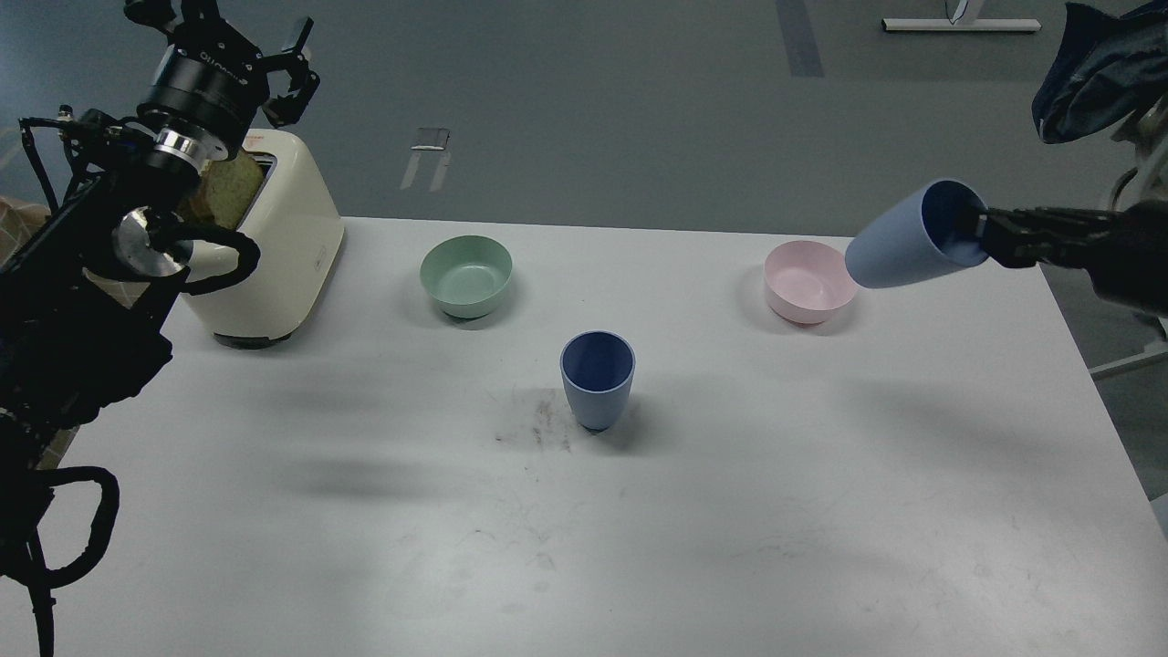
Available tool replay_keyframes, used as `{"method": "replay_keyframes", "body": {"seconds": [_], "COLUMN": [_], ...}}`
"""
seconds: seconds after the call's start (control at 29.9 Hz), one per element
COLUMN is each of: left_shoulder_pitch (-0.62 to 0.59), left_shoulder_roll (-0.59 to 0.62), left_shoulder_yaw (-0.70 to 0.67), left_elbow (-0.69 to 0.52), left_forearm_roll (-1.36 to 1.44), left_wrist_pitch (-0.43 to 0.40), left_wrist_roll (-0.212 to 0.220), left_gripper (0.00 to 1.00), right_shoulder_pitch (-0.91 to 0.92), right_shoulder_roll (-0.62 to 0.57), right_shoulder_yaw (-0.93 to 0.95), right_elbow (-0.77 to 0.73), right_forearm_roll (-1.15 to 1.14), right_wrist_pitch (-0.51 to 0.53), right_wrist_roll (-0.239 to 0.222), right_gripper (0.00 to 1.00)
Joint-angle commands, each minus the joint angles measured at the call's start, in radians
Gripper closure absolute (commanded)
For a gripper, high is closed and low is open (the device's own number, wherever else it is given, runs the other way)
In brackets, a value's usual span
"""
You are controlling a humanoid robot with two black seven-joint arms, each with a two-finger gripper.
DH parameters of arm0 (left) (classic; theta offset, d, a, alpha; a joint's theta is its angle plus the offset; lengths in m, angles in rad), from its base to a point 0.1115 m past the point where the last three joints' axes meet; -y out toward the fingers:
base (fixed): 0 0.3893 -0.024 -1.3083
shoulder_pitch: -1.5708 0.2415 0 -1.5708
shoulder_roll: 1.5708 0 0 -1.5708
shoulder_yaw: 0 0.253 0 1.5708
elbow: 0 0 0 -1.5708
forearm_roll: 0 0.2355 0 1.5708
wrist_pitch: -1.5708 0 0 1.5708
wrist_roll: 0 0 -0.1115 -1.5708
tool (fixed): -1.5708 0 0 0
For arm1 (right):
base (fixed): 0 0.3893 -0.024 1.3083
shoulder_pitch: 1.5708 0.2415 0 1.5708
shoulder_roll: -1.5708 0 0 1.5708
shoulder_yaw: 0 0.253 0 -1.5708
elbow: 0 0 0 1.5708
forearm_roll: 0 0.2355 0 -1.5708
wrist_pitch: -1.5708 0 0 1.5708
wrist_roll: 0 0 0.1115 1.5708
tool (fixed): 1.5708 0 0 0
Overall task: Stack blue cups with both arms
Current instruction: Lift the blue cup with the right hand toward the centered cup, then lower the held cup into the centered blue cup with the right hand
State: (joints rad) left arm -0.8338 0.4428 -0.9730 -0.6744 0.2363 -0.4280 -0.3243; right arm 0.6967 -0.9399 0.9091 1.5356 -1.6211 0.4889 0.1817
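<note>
One blue cup point(597, 378) stands upright on the white table point(730, 511), near the middle. My right gripper point(984, 239) comes in from the right edge and is shut on the rim of the second blue cup point(903, 242). It holds that cup in the air, tipped on its side with the base pointing left, above the table's right part next to the pink bowl point(807, 281). My left gripper point(228, 36) is raised high at the far left above the toaster, fingers spread open and empty.
A cream toaster point(274, 246) with bread in it stands at the back left, under my left arm. A mint-green bowl point(466, 274) sits left of centre at the back. A dark cloth point(1095, 73) hangs at the top right.
</note>
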Motion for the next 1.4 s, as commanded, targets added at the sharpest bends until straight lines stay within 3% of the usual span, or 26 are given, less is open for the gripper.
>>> {"method": "replay_keyframes", "body": {"seconds": [0.0, 0.13, 0.4, 0.53, 0.84, 1.37], "left_shoulder_pitch": [-0.008, -0.017, -0.047, -0.047, -0.047, -0.054], "left_shoulder_roll": [-0.006, -0.007, -0.007, -0.007, -0.007, -0.023], "left_shoulder_yaw": [0.0, 0.0, 0.0, 0.0, 0.0, 0.0], "left_elbow": [-0.007, -0.007, -0.007, -0.007, -0.007, -0.007], "left_forearm_roll": [0.0, 0.0, 0.001, 0.001, 0.001, 0.001], "left_wrist_pitch": [0.0, 0.0, 0.0, 0.0, -0.002, -0.001], "left_wrist_roll": [0.001, 0.002, 0.004, 0.002, 0.002, 0.002], "left_gripper": [0.03, 0.03, 0.03, 0.03, 0.03, 0.03], "right_shoulder_pitch": [0.084, 0.205, 0.487, 0.532, 0.533, 0.514], "right_shoulder_roll": [0.119, 0.254, 0.395, 0.461, 0.517, 0.513], "right_shoulder_yaw": [-0.016, -0.131, -0.539, -0.659, -0.67, -0.699], "right_elbow": [0.011, -0.002, -0.058, -0.091, -0.163, -0.172], "right_forearm_roll": [0.0, -0.008, -0.008, -0.026, -0.082, -0.085], "right_wrist_pitch": [0.0, 0.0, 0.0, 0.0, 0.0, 0.0], "right_wrist_roll": [-0.013, -0.05, -0.051, -0.054, -0.054, -0.054], "right_gripper": [1.0, 1.0, 1.0, 1.0, 1.0, 1.0]}}
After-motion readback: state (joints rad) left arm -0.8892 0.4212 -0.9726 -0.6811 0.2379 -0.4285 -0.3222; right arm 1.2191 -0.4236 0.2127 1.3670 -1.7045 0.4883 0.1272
